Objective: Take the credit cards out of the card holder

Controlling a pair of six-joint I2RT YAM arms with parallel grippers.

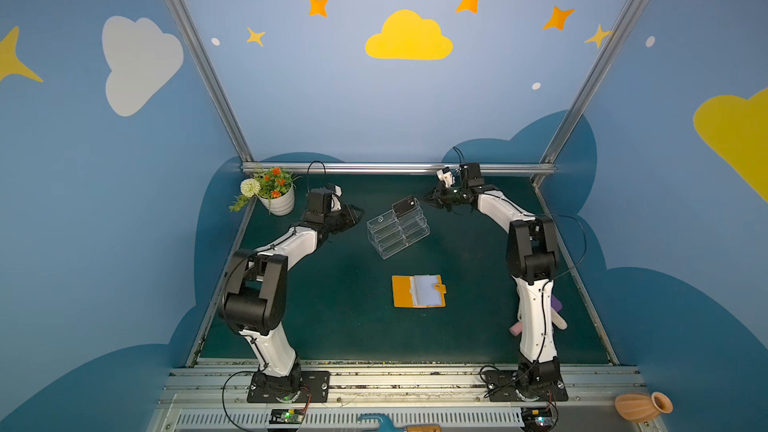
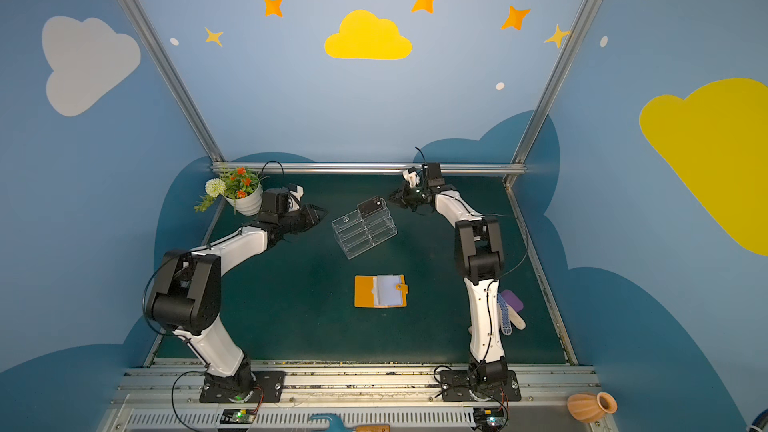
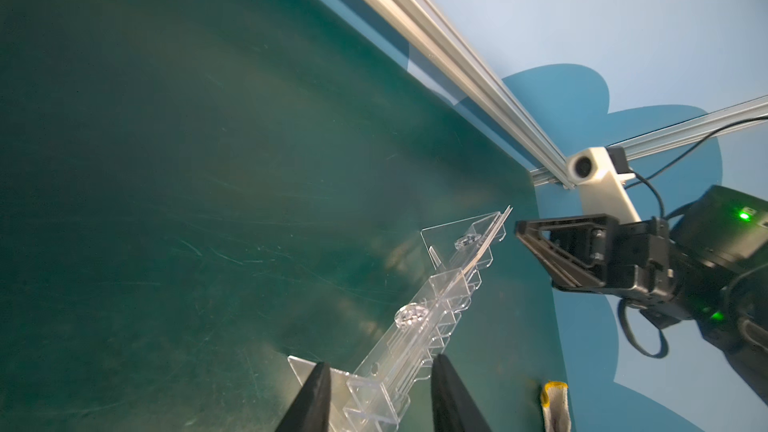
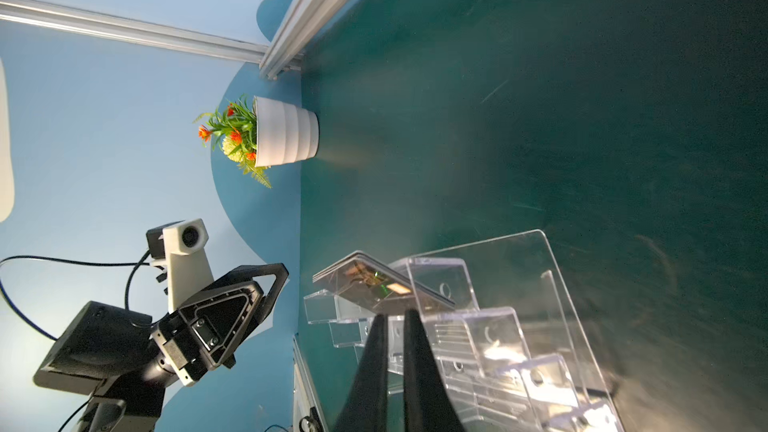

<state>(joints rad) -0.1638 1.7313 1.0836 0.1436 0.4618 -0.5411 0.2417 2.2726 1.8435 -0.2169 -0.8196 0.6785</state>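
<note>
The card holder [image 1: 401, 290] [image 2: 363, 290], an orange wallet, lies open on the green mat with its clear sleeve pages up. Dark credit cards [image 1: 404, 206] [image 2: 370, 205] [image 4: 374, 284] stand in the top tier of a clear acrylic stand [image 1: 397, 232] [image 2: 363, 232] [image 3: 415, 326] [image 4: 498, 326]. My right gripper [image 1: 426, 197] [image 2: 390, 197] [image 4: 395, 315] is level with the cards, just right of them. Its fingers are all but together with nothing between them. My left gripper [image 1: 359, 214] [image 2: 322, 213] [image 3: 380, 367] is open and empty, left of the stand.
A white flower pot [image 1: 278, 201] [image 2: 245, 203] [image 4: 286, 132] stands in the back left corner. Purple and pink items [image 1: 557, 305] [image 2: 511, 303] lie by the right arm's base. An aluminium rail [image 1: 395, 168] bounds the back of the mat. A terracotta vase [image 1: 642, 407] lies off the mat, front right.
</note>
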